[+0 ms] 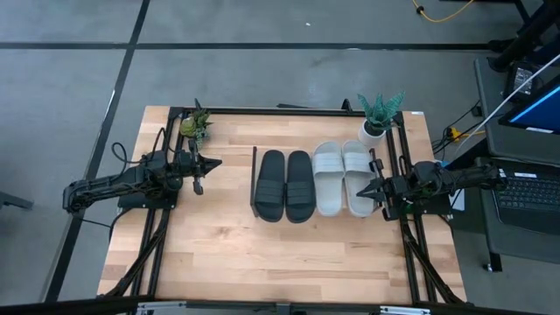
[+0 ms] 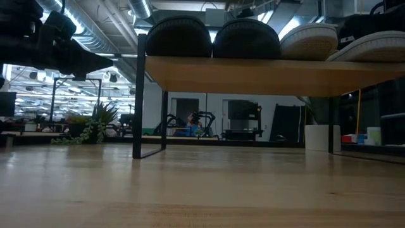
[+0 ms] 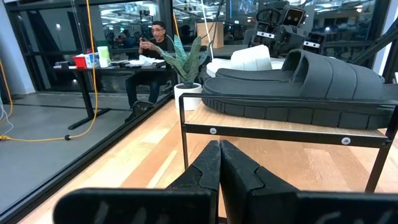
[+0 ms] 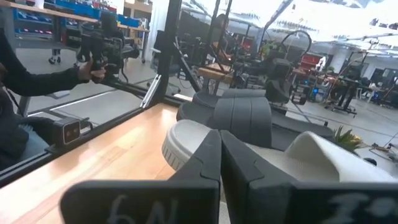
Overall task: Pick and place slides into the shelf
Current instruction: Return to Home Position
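Observation:
The shelf [image 2: 266, 76], a light-wood board on black wire end frames [image 1: 255, 179], stands mid-table. On the board rest, soles down and side by side, a black pair of slides [image 1: 284, 185] and a light grey pair of slides [image 1: 343, 178]. In the left wrist view the black slide [image 3: 311, 87] lies behind the wire frame [image 3: 280, 132]. My left gripper [image 1: 216, 162] is shut, level and empty, well left of the shelf. My right gripper [image 1: 360, 190] is shut and level, its tip over the outer grey slide [image 4: 186, 146]. My right gripper's shut tip stands over the outer edge of the right grey slide [image 1: 359, 179], coming level from the table's right. I cannot tell whether it touches the slide. Nothing sits between its fingers.
A small leafy plant [image 1: 196, 124] stands at the far left corner. A plant in a white pot [image 1: 378, 114] stands just behind the grey pair. Beyond the table, a person sits at a desk [image 3: 152, 43] and a person's sleeve [image 4: 37, 78] shows. Bare tabletop [image 1: 280, 262] lies near.

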You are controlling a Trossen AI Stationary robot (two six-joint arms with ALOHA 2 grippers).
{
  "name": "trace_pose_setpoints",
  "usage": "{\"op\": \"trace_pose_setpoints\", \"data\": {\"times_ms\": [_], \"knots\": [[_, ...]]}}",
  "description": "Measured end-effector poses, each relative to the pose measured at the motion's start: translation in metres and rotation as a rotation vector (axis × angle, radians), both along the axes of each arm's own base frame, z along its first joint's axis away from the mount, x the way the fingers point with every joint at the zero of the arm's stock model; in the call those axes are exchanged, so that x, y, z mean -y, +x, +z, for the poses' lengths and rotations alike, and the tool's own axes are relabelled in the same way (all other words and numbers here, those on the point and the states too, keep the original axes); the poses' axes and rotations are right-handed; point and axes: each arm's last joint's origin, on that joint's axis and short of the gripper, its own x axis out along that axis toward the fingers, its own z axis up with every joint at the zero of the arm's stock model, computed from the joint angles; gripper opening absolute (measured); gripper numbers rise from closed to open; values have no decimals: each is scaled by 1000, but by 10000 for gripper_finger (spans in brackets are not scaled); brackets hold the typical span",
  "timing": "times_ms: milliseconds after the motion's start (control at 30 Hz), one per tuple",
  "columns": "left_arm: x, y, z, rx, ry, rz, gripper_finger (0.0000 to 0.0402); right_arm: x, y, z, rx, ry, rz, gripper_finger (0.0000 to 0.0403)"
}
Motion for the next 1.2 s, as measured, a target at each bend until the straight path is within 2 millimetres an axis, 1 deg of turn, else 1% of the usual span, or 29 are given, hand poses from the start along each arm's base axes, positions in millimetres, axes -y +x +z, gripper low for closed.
{"op": "trace_pose_setpoints", "data": {"times_ms": [167, 300, 567, 800, 1033, 1200], "knots": [[0, 0, 0, 0, 0, 0, 0, 0, 0, 1, 29, 1, 2, 6], [0, 0, 0, 0, 0, 0, 0, 0, 2, -10, 107, -12, 1, 4], [0, 0, 0, 0, 1, 0, 0, -1, 2, -11, 88, 13, 11, 12], [0, 0, 0, 0, 2, 0, 0, -1, 2, -12, 70, 37, 12, 8], [0, 0, 0, 0, 2, 0, 0, -1, 2, -12, 69, 37, 11, 24], [0, 0, 0, 0, 2, 0, 0, -1, 2, -10, 95, 41, 11, 27]]}}
